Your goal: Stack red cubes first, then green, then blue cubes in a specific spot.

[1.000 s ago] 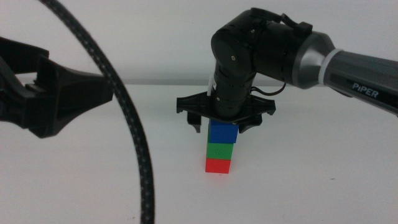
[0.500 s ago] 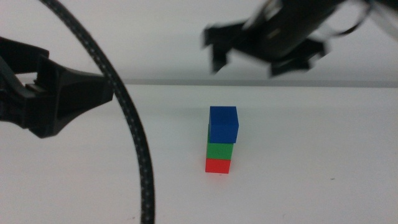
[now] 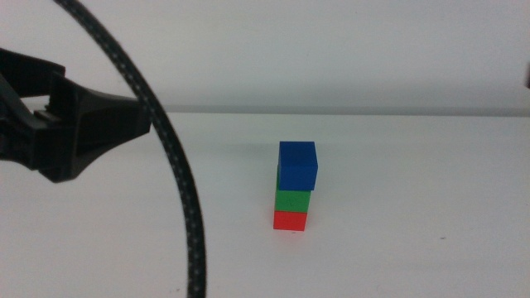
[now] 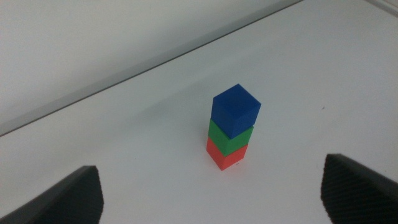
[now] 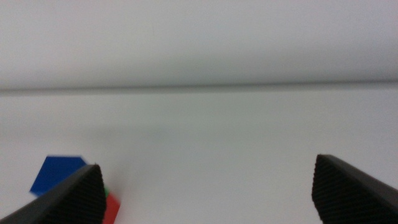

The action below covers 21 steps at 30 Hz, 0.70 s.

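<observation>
The left tool [image 4: 211,193] hangs wide open, aimed at the tower ahead: red cube [image 3: 291,220] on the tabletop [image 3: 414,207], green cube [image 3: 294,201], blue cube [image 3: 297,165] on top (slightly askew). The right tool [image 5: 208,190], jaws spread, holds nothing; best keep both clear.

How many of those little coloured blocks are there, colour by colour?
Red cube: 1
Green cube: 1
Blue cube: 1
Total: 3, all in one stack on the white table, red at the bottom, green in the middle, blue on top.
</observation>
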{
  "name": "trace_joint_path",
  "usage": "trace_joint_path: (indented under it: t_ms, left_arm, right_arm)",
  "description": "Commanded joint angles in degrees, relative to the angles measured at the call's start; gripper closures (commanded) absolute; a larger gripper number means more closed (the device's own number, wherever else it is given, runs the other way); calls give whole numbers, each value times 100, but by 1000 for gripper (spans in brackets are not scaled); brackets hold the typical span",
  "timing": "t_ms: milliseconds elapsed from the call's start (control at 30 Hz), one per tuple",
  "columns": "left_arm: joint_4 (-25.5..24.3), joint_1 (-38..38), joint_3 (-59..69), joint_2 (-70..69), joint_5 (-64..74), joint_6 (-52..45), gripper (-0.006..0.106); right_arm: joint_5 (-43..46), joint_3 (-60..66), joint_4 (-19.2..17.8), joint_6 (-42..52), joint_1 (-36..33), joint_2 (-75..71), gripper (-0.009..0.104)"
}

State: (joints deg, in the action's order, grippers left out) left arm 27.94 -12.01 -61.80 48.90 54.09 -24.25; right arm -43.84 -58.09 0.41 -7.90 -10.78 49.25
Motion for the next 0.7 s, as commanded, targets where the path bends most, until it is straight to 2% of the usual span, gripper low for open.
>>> trace_joint_path:
  t_ms: [0, 100, 233, 667]
  left_arm:
    - [25, -5, 22, -10, -81, 8, 7]
    - [25, -5, 22, -10, -81, 8, 7]
    - [25, -5, 22, -10, -81, 8, 7]
    - [25, -5, 22, -10, -81, 8, 7]
  right_arm:
    - [1142, 963, 390, 790, 325, -743, 7]
    - [1816, 1796, 523, 1574, 375, -1425, 6]
    - [1932, 2189, 596, 2070, 375, -1834, 4]
    - [2105, 2176, 599, 1982, 375, -1861, 4]
